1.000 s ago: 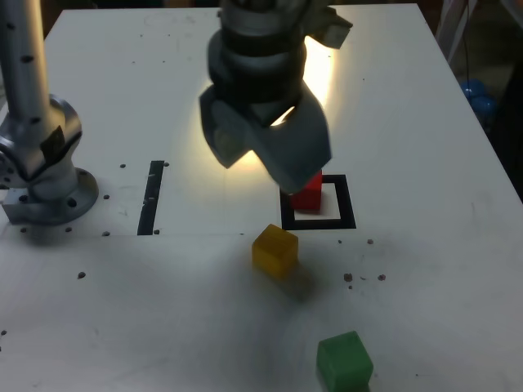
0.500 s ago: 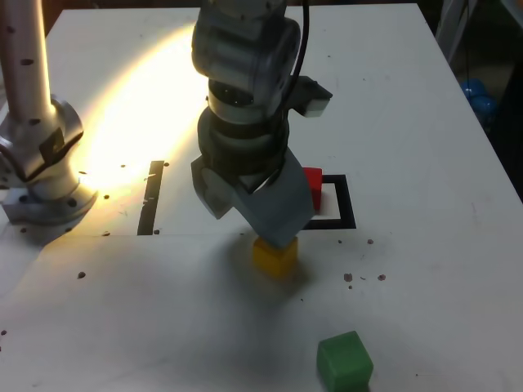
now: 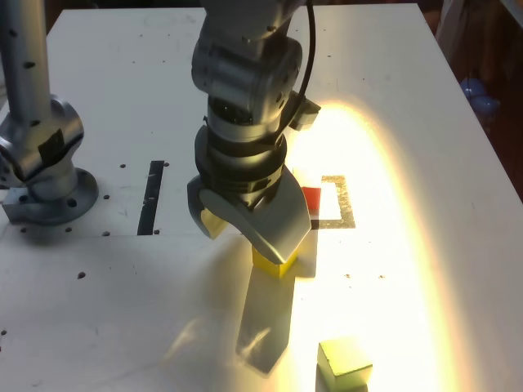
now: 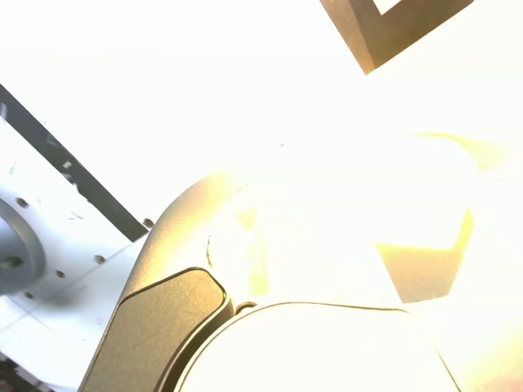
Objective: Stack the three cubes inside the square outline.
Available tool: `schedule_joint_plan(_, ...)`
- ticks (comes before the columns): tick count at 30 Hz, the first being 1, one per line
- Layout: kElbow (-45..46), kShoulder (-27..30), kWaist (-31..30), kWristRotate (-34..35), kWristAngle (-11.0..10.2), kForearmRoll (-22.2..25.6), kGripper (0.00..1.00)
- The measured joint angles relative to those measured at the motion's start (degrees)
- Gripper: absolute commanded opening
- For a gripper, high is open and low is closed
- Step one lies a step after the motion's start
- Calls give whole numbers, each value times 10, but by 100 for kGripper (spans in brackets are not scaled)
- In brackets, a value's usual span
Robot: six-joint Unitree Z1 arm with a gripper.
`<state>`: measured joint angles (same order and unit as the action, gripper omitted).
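My gripper (image 3: 245, 235) hangs low over the table with its jaws spread open, holding nothing. The yellow cube (image 3: 274, 263) sits right under the larger jaw, which hides its top; in the glare-washed wrist view the yellow cube (image 4: 425, 269) shows beside the jaw. The red cube (image 3: 310, 198) stands inside the square outline (image 3: 346, 204), just behind the gripper. The green cube (image 3: 344, 363) lies alone near the front edge, bleached pale by bright light. One corner of the square outline (image 4: 392, 24) shows in the wrist view.
A thin black tape strip (image 3: 152, 196) runs to the exterior view's left of the gripper. The arm's base (image 3: 45, 175) stands at the far left. A strong light patch covers the table's right half, and the table edge lies close in front of the green cube.
The gripper has come from above the square outline toward the front and down over the yellow cube. The bright light patch has swung to the exterior view's right. The cubes have stayed put.
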<state>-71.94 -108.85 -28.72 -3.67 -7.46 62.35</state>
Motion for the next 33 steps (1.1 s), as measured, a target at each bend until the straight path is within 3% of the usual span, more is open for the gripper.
schedule_joint_plan(9,-9,-40,-1,24,-4,-20,82)
schedule_joint_plan(16,-31,-61,-1,38,-14,-7,49)
schedule_joint_plan(19,-34,-61,-1,43,-16,-4,41)
schedule_joint_plan(33,-24,-61,-4,42,-6,-47,29)
